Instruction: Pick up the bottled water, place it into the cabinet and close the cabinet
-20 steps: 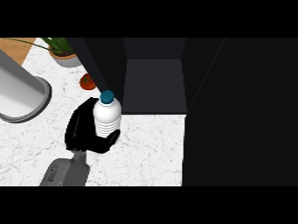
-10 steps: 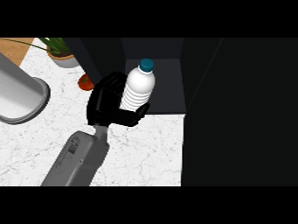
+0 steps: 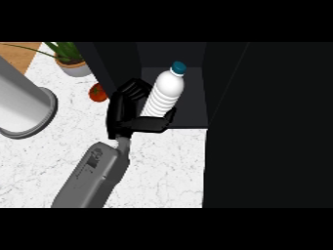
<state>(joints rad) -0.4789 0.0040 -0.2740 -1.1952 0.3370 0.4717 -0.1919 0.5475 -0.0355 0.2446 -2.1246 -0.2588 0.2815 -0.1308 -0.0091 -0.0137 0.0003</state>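
Note:
The bottled water [image 3: 164,95] is white with a teal cap and leans with its top to the upper right. My left hand [image 3: 129,114] is shut on its lower half, fingers curled round its left side and thumb under its base. The bottle is in the dark opening of the cabinet [image 3: 190,110], above the front of its floor. A wide black cabinet door [image 3: 277,127] stands open and fills the right of the view. My right hand does not show.
A big grey cylinder [image 3: 14,100] stands on the white marble counter [image 3: 46,161] at the left. A red tomato [image 3: 97,92] lies beside the cabinet's left side panel [image 3: 114,63]. A potted plant [image 3: 72,61] is at the back left.
My left hand has carried the bottle away from me and to the right, from the counter in front of the cabinet into its opening. The forearm has stretched further in.

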